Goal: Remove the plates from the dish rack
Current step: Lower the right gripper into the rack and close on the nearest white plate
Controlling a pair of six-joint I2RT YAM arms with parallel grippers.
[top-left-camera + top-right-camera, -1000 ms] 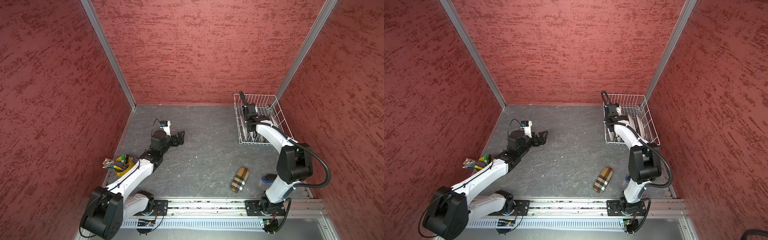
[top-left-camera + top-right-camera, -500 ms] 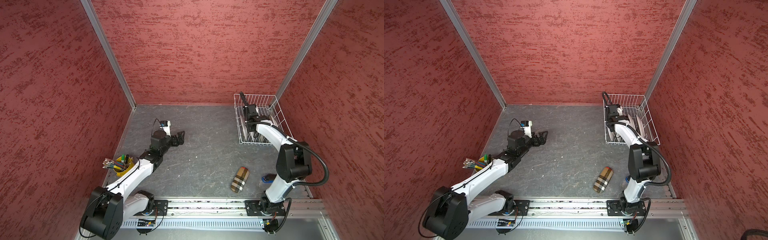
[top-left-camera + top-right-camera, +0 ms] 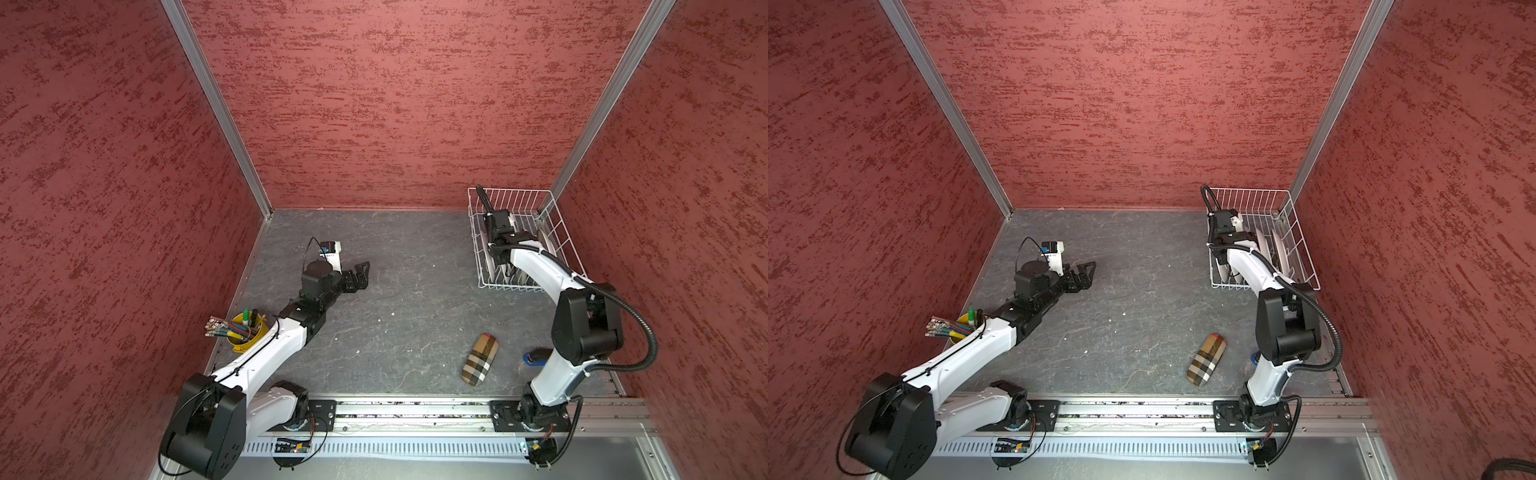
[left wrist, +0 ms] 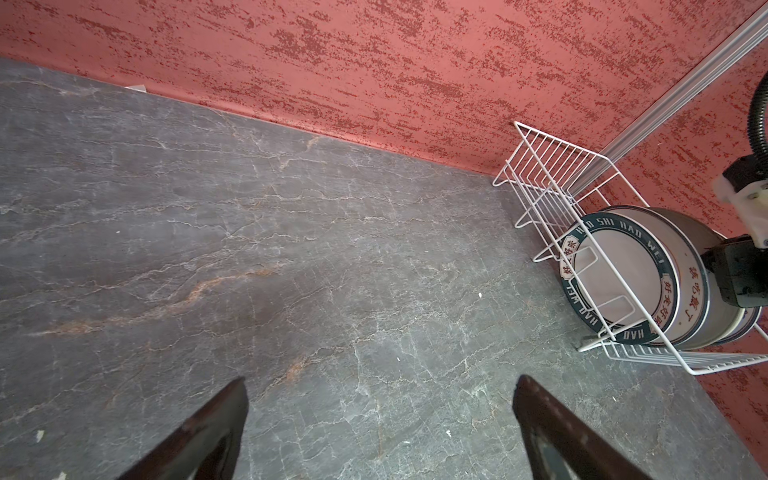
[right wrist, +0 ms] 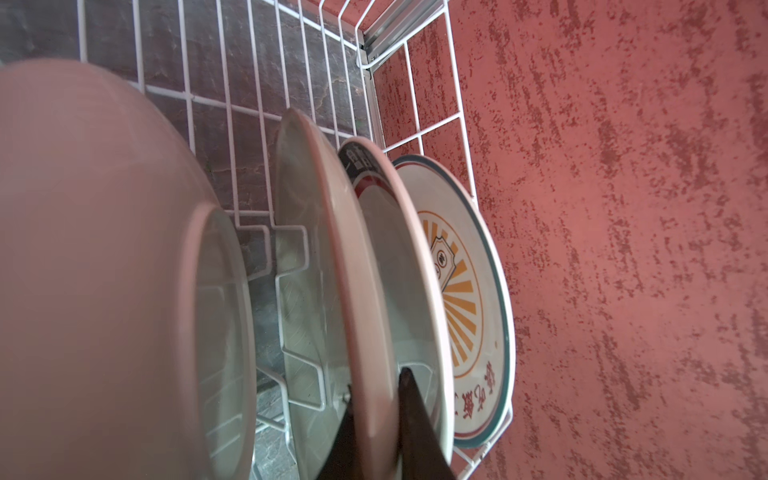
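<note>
A: Gripping anything, that right claw [image 5: 377, 380]?

B: It is. The jaws are pinched almost together on the rim of the plain pale plate [image 5: 316, 270], one dark finger against each face. The plate stands on edge in the dish rack [image 3: 515, 192].

A: Where does the rack sit?

B: Around two o'clock on the bench [image 3: 415, 257], pushed into the corner of the red walls [image 3: 415, 104]. The right arm [image 3: 536, 266] reaches into it from the six o'clock side.

A: Other plates in there?

B: Yes, all on edge. On the three o'clock side of the held one comes a dark-edged plate [image 5: 360, 164]. After it a sunburst plate [image 5: 461, 291] stands nearest the rack's three o'clock wall. At the nine o'clock end, the left wrist view shows a lettered plate [image 4: 636, 253], white with a dark band, facing nine o'clock. How many stand between, I can't tell.

A: And the left claw [image 3: 362, 272]?

B: Spread wide, nothing between its fingers. It is well above bare bench, a little toward ten o'clock from the middle. It points roughly at two o'clock and is well apart from the rack.

A: Anything else on the bench?

B: A yellow cup of pens [image 3: 245, 336] sits at the eight o'clock edge and a checked case [image 3: 480, 360] near five o'clock. A small blue thing [image 3: 532, 358] lies near the case toward three o'clock, partly hidden by the right arm.
</note>
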